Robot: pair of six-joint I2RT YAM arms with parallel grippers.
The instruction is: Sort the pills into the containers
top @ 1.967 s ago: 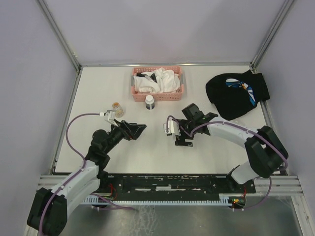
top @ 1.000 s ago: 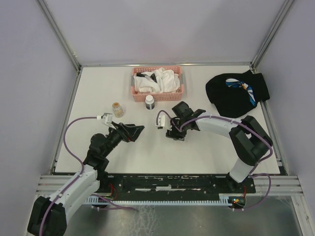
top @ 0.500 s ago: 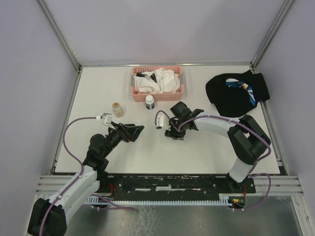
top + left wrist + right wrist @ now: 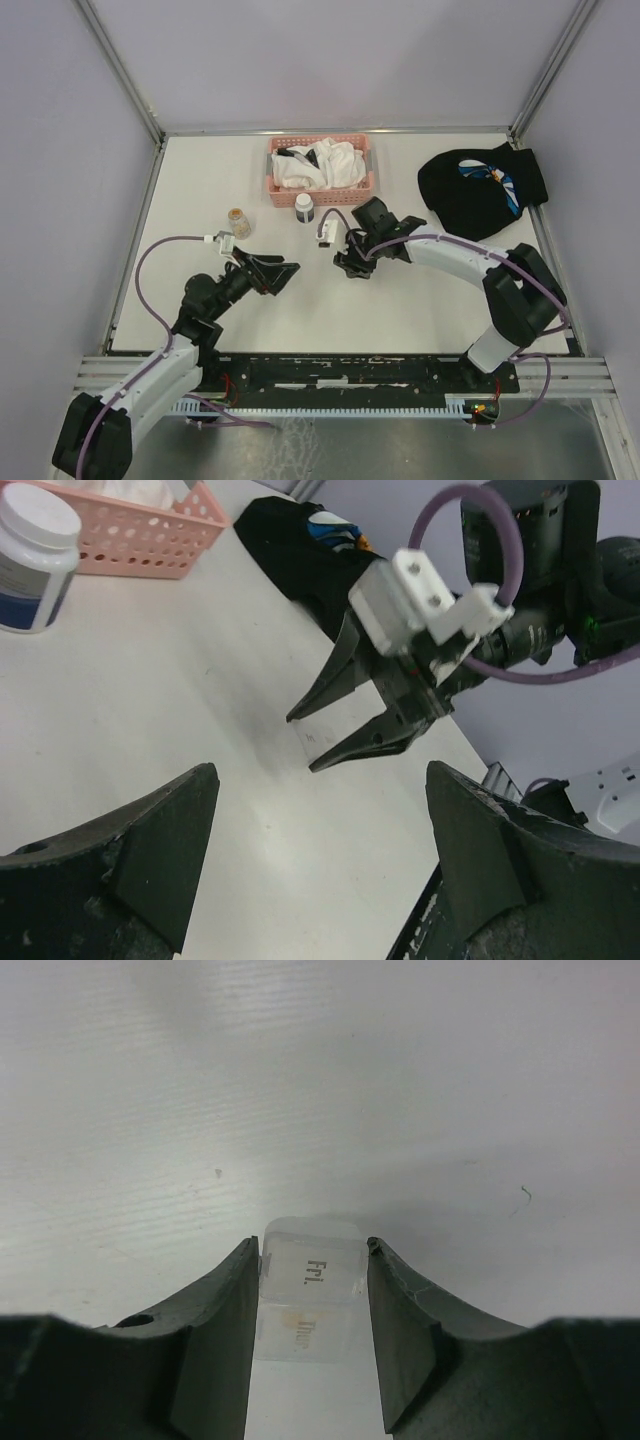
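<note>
Right claw point(image 4: 313, 1249) pinched the clear weekly pill box point(image 4: 310, 1282) across its narrow sides; seemingly light, stiff, slippery. Left claw point(image 4: 320, 780) gaped open.

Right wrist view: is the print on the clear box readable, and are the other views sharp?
Right wrist view: "Fri." on the clear box reads clearly; the word below is blurred. Left wrist view: the left fingers are soft, the right gripper sharp. Top view: even light, faint shadows.
</note>
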